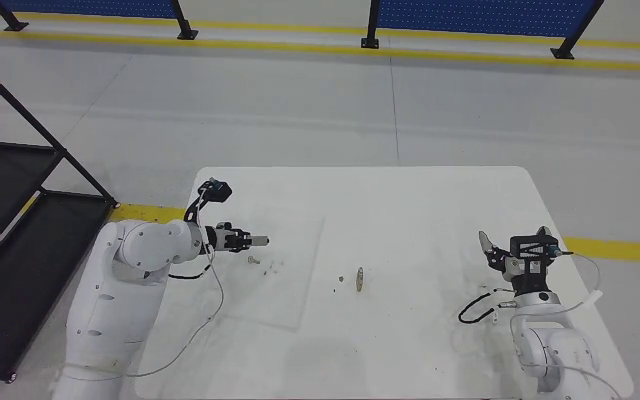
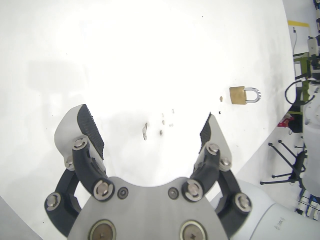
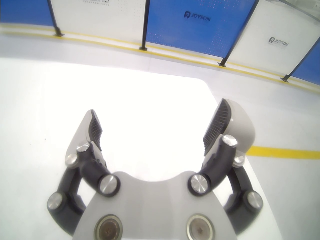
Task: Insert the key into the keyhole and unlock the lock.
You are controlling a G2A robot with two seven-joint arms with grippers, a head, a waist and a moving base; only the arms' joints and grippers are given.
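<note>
Your left tool (image 1: 262,240) sits over the left part of the counter (image 1: 420,200), pointing toward the middle. In the left wrist view that tool (image 2: 146,111) has its fingers (image 2: 90,126) spread wide, with nothing between the ribbed pads.

Close to it, a slim metal piece lies flat on the counter. It looks to be the key (image 2: 145,131), though it is too small to be sure. From above you can find it just to the near side of the fingertips (image 1: 254,260). A few small specks (image 2: 166,123) lie close beside it, touching nothing you can make out.

The lock (image 2: 240,95) is a brass padlock with a silver shackle, and the shackle looks seated in the body. It rests near the middle of the counter (image 1: 358,279), between your two arms and well apart from both tools. A tiny brownish chip (image 2: 221,98) lies just beside the brass body, on the side nearer the key.

Your right tool (image 1: 515,240) is near the right edge of the counter, facing the far side. The right wrist view shows that tool (image 3: 158,106) spread open too, holding nothing, with bare counter (image 3: 150,88) under it. Beyond the counter's far edge stand blue and white barrier panels (image 3: 195,18) behind a yellow floor line (image 3: 175,51).
</note>
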